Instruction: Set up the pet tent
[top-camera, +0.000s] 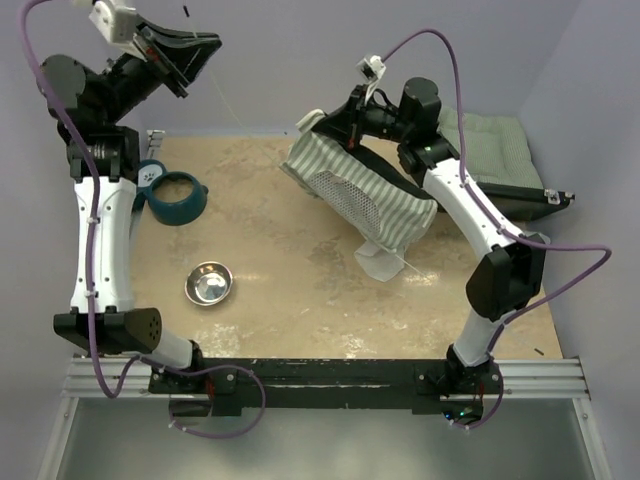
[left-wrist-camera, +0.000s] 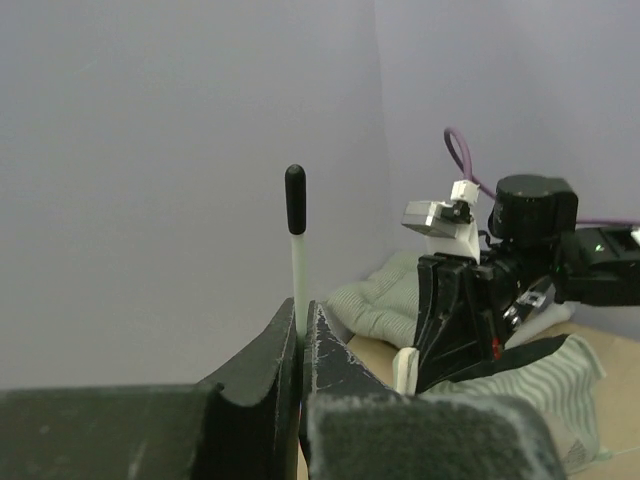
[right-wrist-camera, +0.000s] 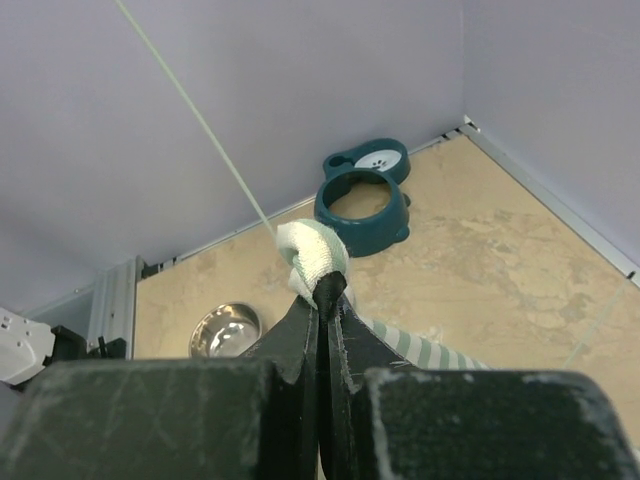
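Two pincers, both closed, each on a part of one item.

1. Left pincer (top-camera: 188, 52) (left-wrist-camera: 300, 335): raised at the far left, above the table's (top-camera: 290, 310) far edge. Jaws pressed together on a thin pale pole (left-wrist-camera: 296, 265). The pole stands up out of the fingertips and ends in a black cap.

2. Right pincer (top-camera: 338, 128) (right-wrist-camera: 328, 290): at the far middle. Jaws tight together, pinching a bunched white cloth flap (right-wrist-camera: 312, 255) of the tent. The thin pole (right-wrist-camera: 191, 110) meets this bunch and runs away up and to the left in the wrist view.

3. Pet tent (top-camera: 365, 195) (left-wrist-camera: 545, 380): green-and-white striped fabric with a mesh panel, collapsed on the far right part of the table. Its far end is lifted at the right pincer. Its near end, with a white flap, lies on the tabletop.

4. Green quilted cushion (top-camera: 495, 150): far right corner, behind the tent and the right arm.

5. Teal double bowl (top-camera: 175, 197): far left, beside the left arm.

6. Steel bowl (top-camera: 208, 283): left of centre, nearer than the teal bowl and well apart from the tent.
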